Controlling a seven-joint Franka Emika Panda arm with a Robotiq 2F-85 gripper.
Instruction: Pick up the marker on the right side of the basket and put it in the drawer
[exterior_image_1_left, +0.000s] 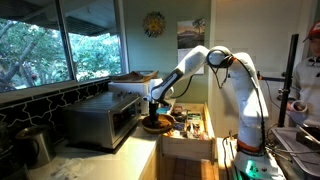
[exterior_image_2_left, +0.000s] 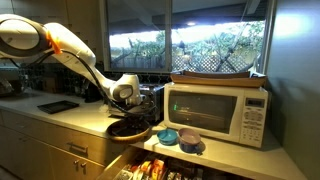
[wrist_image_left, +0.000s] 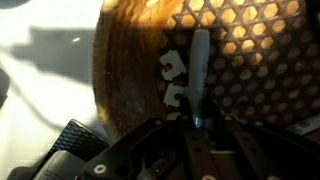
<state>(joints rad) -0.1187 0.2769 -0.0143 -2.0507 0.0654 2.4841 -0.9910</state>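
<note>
- One pale marker (wrist_image_left: 200, 55) shows only in the wrist view, blurred, against the basket (wrist_image_left: 250, 60) weave.
- Both fingers (wrist_image_left: 188, 145) sit dark at its near end; whether they clench it I cannot tell.
- Near the basket, the drawer (exterior_image_2_left: 150, 170) stands open under the table (exterior_image_2_left: 60, 118) edge, partly cut off by the frame.

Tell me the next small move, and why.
Probably lift the marker, if the jaws have it. In the wrist view it shows pale against the basket, its near end running in at the gripper; whether the jaws already pinch it is unclear. The drawer stands open for afterwards.
</note>
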